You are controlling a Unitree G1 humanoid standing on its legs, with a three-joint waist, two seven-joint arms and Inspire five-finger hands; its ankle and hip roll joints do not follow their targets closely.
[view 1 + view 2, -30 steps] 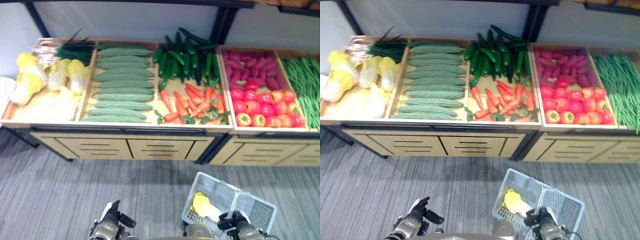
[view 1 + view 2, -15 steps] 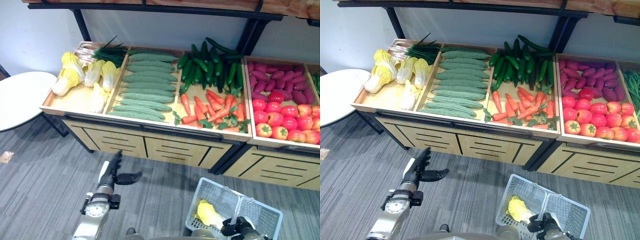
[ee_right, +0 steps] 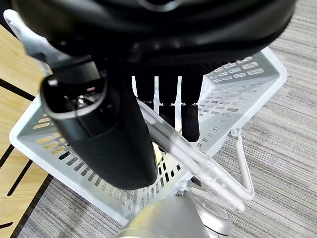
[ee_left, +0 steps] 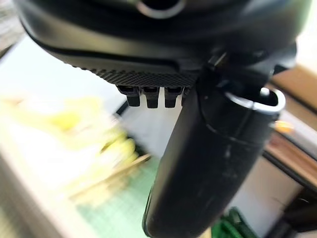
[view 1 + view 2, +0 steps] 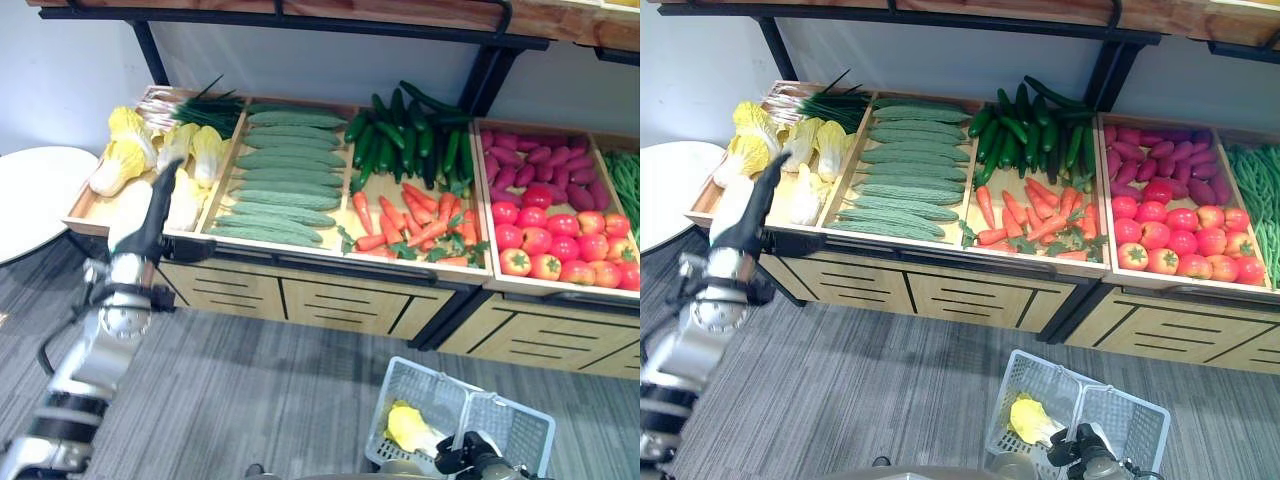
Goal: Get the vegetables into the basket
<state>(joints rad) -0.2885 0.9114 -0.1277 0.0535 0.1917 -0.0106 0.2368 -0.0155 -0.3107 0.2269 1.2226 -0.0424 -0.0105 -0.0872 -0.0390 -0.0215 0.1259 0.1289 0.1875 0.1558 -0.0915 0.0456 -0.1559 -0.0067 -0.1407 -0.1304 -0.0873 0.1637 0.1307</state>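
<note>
Now raised at the left end of the stand [image 5: 300, 265]: left hand [image 5: 160, 205], fingers straight and held together, thumb apart, nothing gripped, lifted in front of the crate [image 5: 85, 212] of cabbages [image 5: 125, 160]. From the head cameras, fingertips overlapping a pale cabbage [image 5: 185, 200] near the crate's front edge; contact impossible to judge. Blurred yellow-white leaves past the short row of fingers [image 4: 146, 96] in the left wrist view.

Low at the right, near the bottom edge: right hand [image 5: 1080, 448], curled round the handle [image 3: 198, 163] of a white basket [image 5: 1130, 420] over the grey carpet [image 5: 250, 400]. Fingers [image 3: 190, 119] hooked over the pale bars in the right wrist view, thumb beside them. Inside the basket, one yellow cabbage [image 5: 410, 428] already lying against the left wall.

Along the stand, from left to right: cabbages with a bunch of green onions [image 5: 205, 105] behind them, long pale-green cucumbers [image 5: 280, 175] stacked in rows, dark green cucumbers [image 5: 415, 135] above a pile of carrots [image 5: 410, 225], purple sweet potatoes [image 5: 545, 165] above red tomatoes [image 5: 560, 240], then green beans [image 5: 1255, 195] at the far right. Beside the stand on the left, part of a round white table [image 5: 35, 190].
</note>
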